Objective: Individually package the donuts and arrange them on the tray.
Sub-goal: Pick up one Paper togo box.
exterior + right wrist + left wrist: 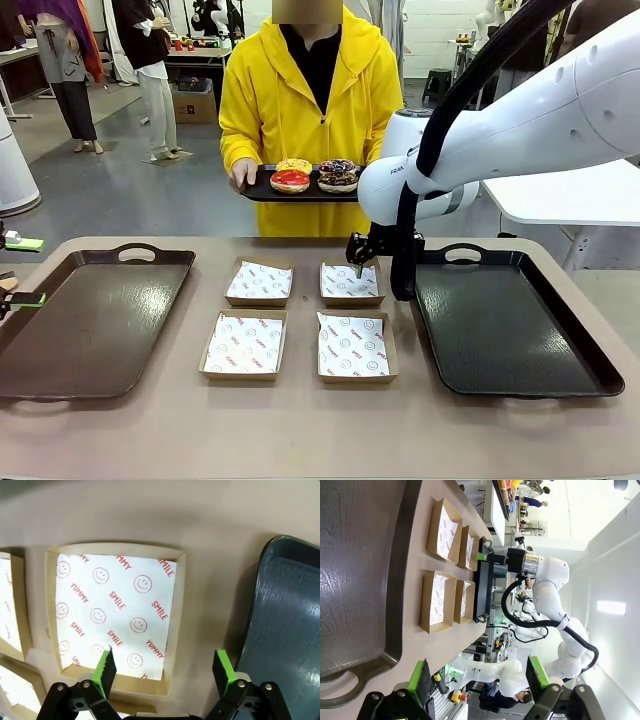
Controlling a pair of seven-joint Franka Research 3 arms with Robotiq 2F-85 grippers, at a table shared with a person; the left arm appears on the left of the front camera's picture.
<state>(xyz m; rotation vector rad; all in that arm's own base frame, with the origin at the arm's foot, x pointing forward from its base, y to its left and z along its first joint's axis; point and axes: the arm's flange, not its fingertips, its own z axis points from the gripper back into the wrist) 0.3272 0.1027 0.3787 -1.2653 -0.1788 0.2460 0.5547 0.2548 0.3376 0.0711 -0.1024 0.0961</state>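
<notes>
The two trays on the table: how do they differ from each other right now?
The left tray looks brown; the right tray looks nearly black. The left tray lies left of the boxes, the right tray right of them. The left pincer sits open at the left tray's outer edge; the right pincer hangs open near the right tray's far inner corner. Both are rectangular, rimmed, flat on the table, and carry no donuts.

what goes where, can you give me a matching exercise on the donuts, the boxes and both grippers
1 donuts
2 boxes
3 right gripper
4 left gripper

a open, by the left tray
b on the table, between the left tray and the right tray
c on the small tray the person holds
d open, over the far right box

Pairs: 1-c, 2-b, 3-d, 4-a
</notes>
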